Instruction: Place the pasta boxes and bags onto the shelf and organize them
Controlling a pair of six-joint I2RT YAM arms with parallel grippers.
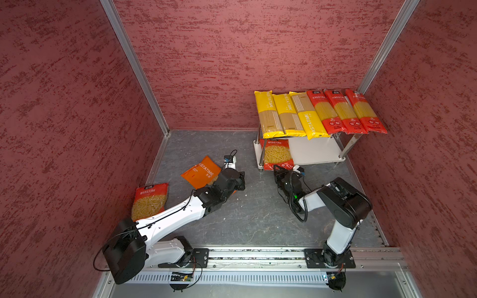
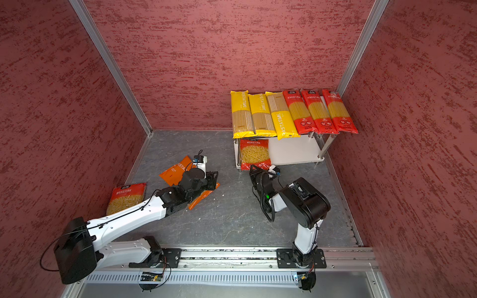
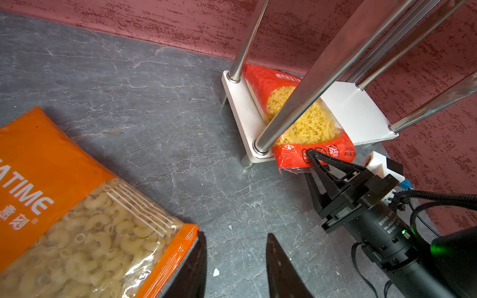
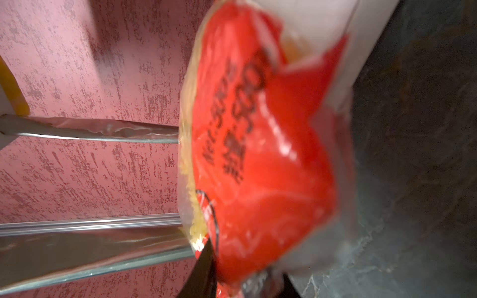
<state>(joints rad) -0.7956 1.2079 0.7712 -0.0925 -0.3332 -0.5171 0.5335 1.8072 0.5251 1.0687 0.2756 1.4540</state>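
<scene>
Red fusilli bag (image 3: pixel 309 126) lies lengthwise on the lower shelf board (image 3: pixel 356 108), near end overhanging; right gripper (image 3: pixel 307 163) fingers straddle that end, pinch or release unclear; left gripper (image 3: pixel 236 234) fingers apart beside orange macaroni bag (image 3: pixel 64 180)

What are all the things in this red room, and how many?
Yellow spaghetti packs: three, yellow, shelf's top board, left half.
Red spaghetti packs: three, red, top board, right half.
Wide red pack: one, red, lower board, front end overhanging.
Second wide red pack: one, red, floor by left wall.
Orange macaroni pack: one, orange, floor, left of middle.
Shelf: one, white boards, chrome legs, back right corner.
Left gripper: one, black, open, beside orange pack.
Right gripper: one, black, jaws around overhanging pack's edge.
</scene>
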